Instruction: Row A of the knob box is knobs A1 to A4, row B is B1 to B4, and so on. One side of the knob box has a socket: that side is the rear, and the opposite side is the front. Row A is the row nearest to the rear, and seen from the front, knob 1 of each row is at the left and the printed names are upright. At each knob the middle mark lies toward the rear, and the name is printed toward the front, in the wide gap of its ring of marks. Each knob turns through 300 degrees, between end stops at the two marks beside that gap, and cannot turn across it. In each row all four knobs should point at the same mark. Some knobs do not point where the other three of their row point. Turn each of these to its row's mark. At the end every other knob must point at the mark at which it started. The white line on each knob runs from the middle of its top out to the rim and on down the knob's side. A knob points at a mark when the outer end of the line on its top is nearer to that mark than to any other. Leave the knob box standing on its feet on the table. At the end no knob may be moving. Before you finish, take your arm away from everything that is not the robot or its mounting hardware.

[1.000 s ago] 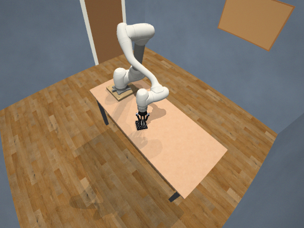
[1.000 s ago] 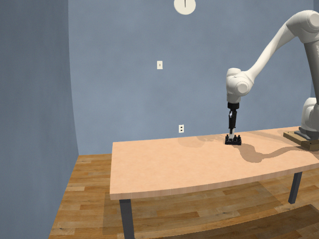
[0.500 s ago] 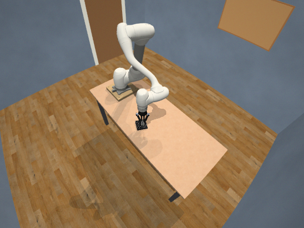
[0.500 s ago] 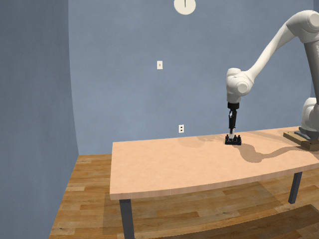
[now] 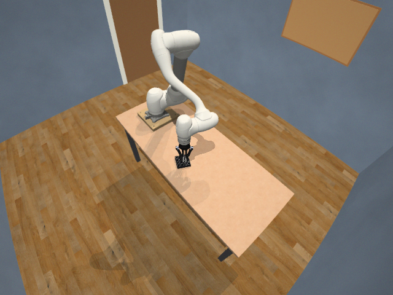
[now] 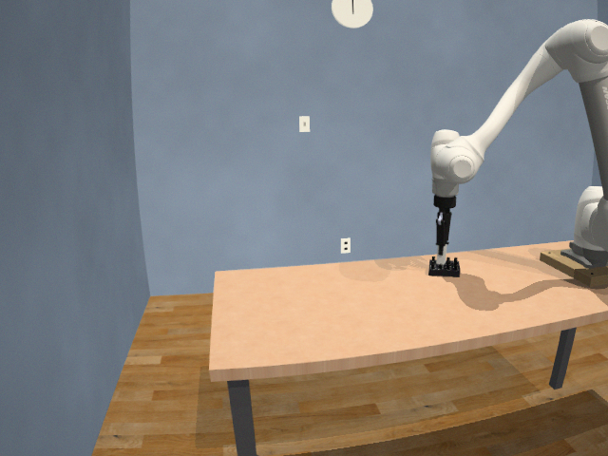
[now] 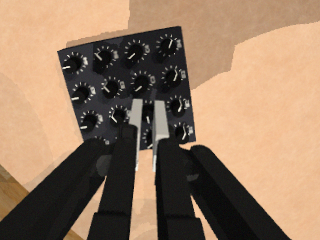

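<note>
The black knob box (image 5: 187, 165) (image 6: 452, 270) (image 7: 74, 83) stands on its feet on the table (image 5: 221, 190) (image 6: 319, 313), with its knobs in a four-by-four grid. My gripper (image 5: 182, 159) (image 6: 441, 260) (image 7: 147, 114) points straight down onto it. In the wrist view the two pale finger pads stand close together on either side of one knob (image 7: 148, 120) in the third column from the left, in the half of the box nearer the camera. That knob and its white line show in the gap between the fingers. The printed names are too small to read.
The arm's base sits on a wooden plate (image 5: 157, 121) (image 6: 572, 267) at one end of the table. The box lies near the table's long edge (image 5: 164, 179) on the door side.
</note>
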`<state>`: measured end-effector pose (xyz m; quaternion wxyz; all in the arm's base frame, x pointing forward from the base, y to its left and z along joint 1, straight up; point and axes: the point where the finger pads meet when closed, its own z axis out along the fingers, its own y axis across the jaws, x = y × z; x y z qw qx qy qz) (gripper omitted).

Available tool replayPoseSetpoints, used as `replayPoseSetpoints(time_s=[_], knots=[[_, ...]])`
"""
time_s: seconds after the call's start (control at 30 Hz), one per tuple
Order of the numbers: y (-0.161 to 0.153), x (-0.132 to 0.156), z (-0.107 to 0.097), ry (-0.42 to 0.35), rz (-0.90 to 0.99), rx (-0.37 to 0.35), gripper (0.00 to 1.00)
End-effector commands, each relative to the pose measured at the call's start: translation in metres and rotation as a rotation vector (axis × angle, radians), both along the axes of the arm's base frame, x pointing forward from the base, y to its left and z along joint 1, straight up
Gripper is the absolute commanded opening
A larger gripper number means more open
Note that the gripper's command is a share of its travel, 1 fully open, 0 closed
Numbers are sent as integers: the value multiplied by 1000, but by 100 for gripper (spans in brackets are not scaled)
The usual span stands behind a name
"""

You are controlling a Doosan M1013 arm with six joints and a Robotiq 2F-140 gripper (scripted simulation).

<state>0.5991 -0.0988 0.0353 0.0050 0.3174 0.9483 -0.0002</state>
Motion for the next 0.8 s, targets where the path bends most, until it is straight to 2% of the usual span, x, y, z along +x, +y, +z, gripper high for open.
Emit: replayPoseSetpoints(time_s=[0.0,0.77], knots=[[3,-2,-4,4,-4,5,5],[3,-2,-4,4,-84,5,5]])
